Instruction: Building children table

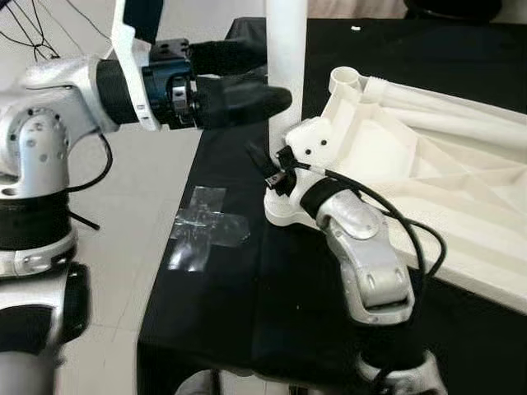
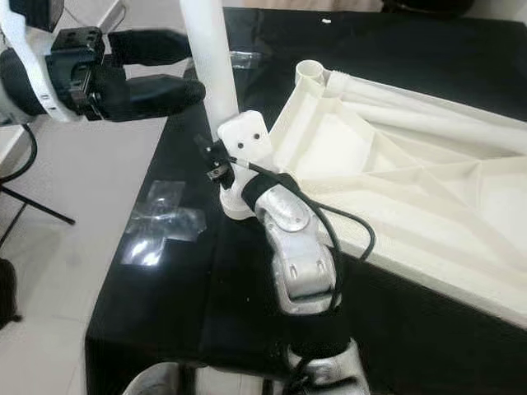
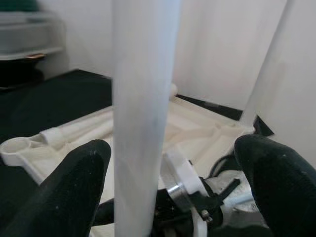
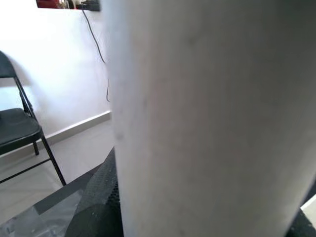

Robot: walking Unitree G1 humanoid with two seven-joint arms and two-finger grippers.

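A white children's table top (image 1: pixel 428 164) lies upside down on a black cloth (image 1: pixel 230 288). A white round leg (image 1: pixel 286 66) stands upright in the top's near corner socket (image 1: pixel 284 210). My left gripper (image 1: pixel 276 76) is open at mid height of the leg. In the left wrist view its black fingers (image 3: pixel 79 173) stand wide apart, with the leg (image 3: pixel 143 98) between them and not touching either. My right gripper (image 1: pixel 280 175) is pressed close against the base of the leg, and its white wrist mount (image 1: pixel 311 141) hides the grip. The leg (image 4: pixel 207 113) is very near in the right wrist view.
A second empty socket (image 1: pixel 346 80) shows at the top's far corner. A cross of clear tape (image 1: pixel 206 226) lies on the cloth near its left edge, with pale floor (image 1: pixel 123 197) beyond. A black folding chair (image 4: pixel 19 128) stands by the wall.
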